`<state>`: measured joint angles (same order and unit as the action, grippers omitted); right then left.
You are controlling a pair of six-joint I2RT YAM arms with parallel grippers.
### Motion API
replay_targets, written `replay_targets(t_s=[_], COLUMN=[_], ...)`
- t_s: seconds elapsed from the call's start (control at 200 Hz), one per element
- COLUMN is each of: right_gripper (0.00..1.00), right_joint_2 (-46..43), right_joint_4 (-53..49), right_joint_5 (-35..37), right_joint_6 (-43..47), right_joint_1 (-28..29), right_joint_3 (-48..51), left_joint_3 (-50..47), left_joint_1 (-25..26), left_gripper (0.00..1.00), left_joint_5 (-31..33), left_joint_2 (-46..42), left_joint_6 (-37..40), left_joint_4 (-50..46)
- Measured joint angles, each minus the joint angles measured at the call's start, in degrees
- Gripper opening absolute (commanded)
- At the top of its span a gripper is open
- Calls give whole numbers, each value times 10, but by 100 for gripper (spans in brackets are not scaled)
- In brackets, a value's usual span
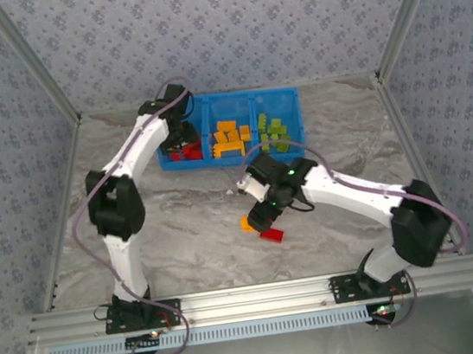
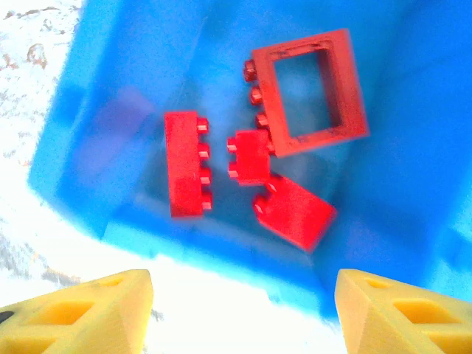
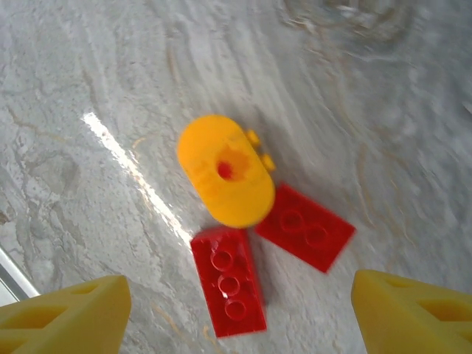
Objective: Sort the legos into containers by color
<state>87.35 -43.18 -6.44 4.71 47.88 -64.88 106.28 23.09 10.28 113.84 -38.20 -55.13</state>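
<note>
Marbled tabletop (image 3: 110, 74), open room all round. Right gripper (image 3: 237, 318) spread, empty. Round orange brick (image 3: 225, 181) just ahead of its fingertips, crowding two loose red bricks (image 3: 228, 284). Likely light, rigid, slick; pinch across flat sides. Left gripper (image 2: 243, 313) spread, empty, above four red bricks (image 2: 184, 164) in blue bin (image 2: 413, 147) compartment; walls close.

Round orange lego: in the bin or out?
Out. The round orange lego lies on the table beside two red bricks, apart from the blue bin.
</note>
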Motion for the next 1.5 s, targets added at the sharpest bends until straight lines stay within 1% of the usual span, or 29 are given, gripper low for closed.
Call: replay_targets(t_s=[0.015,0.035,0.065,0.17,0.27,0.395,0.545,0.73,0.949,1.074,1.124,1.249,1.404,1.499], right_gripper=[85,90,90,90,90,87,86,83,71,56,49,39,40,40], right_joint_2=[8,22,39,101,152,207,244,254,281,298,299,299,295,292], right_joint_4=[-2,-4,-7,-17,-21,-41,-59,-73,-86,-92,-94,-94,-94,-96], right_joint_5=[0,1,2,8,17,32,62,88,110,120,121,129,135,135], right_joint_6=[5,10,17,38,45,48,48,49,52,51,45,38,16,1], right_joint_1=[3,7,13,30,43,56,66,70,72,77,79,80,68,41], right_joint_3=[-6,-16,-30,-79,-110,-142,-160,-166,-181,-191,-193,-209,-263,-320], left_joint_3=[-13,-32,-59,-168,-271,-365,-417,-438,-441,-446,-447,-450,-472,-479], left_joint_1=[2,4,8,16,10,-2,-12,-14,-14,-14,-14,-14,-14,-14], left_gripper=[68,68,69,69,69,70,70,70,70,70,70,70,68,69], left_joint_5=[0,-4,-8,-26,-40,-54,-63,-64,-70,-75,-78,-86,-117,-138], left_joint_2=[-14,-40,-74,-199,-302,-396,-474,-525,-535,-546,-550,-566,-590,-601], left_joint_6=[-4,-9,-18,-46,-64,-80,-98,-111,-114,-114,-114,-113,-108,-108], left_joint_4=[2,4,9,27,28,17,-8,-22,-28,-32,-33,-33,-14,0])
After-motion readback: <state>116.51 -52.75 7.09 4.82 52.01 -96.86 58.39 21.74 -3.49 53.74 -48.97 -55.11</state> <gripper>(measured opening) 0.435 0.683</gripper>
